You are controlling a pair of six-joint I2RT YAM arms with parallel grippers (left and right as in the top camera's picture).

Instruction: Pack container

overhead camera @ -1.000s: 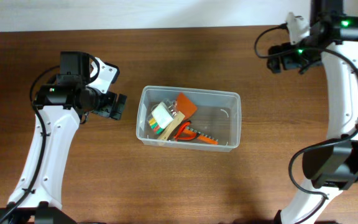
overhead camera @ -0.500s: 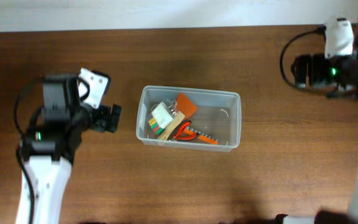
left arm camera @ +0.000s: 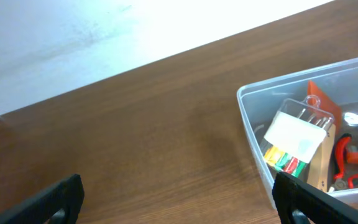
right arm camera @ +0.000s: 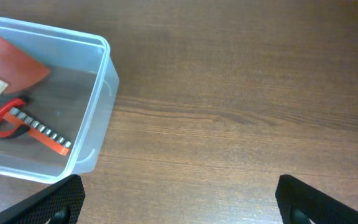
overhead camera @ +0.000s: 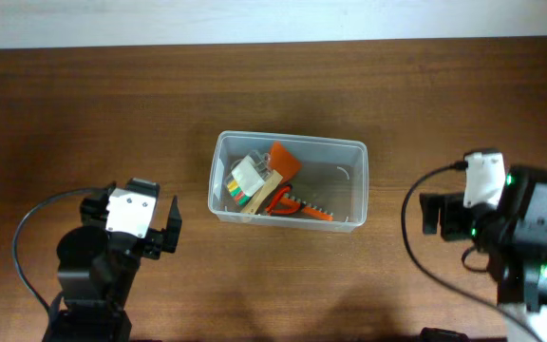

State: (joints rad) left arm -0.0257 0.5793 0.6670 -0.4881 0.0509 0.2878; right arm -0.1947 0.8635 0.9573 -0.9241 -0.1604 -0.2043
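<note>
The container (overhead camera: 342, 195) is located at the centre of the table (overhead camera: 84, 114), upright, with its long side running left to right and no lid fitted. Its contents are grouped mainly in the left half, while the right end is bare. 4 items are counted inside: 1 clear pack (overhead camera: 247, 177) with a white label and coloured pieces, 1 spatula with an orange head (overhead camera: 288, 160), 1 red-handled tool (overhead camera: 278, 199) and 1 orange strip (overhead camera: 311, 213) carrying a row of small metal parts. These items overlap, so a further piece underneath cannot be ruled out. The tan spatula handle seen beside the pack is not counted separately. No loose item is seen on the wood outside the bin in any view. The left gripper (left arm camera: 179, 199) is positioned to the left of the bin and well apart from it. Its fingertips (left arm camera: 61, 193) are spread to the 2 lower corners of the wrist view, and nothing is held between them. The right gripper (right arm camera: 182, 199) is positioned to the right, also well apart, likewise spread wide and empty. 1 container and 2 grippers are therefore present. The loading step is judged to be complete or very nearly so, as nothing remains within view to be collected. Any next move is expected to require either a further item from outside the frames or a lid, and neither is shown.
</note>
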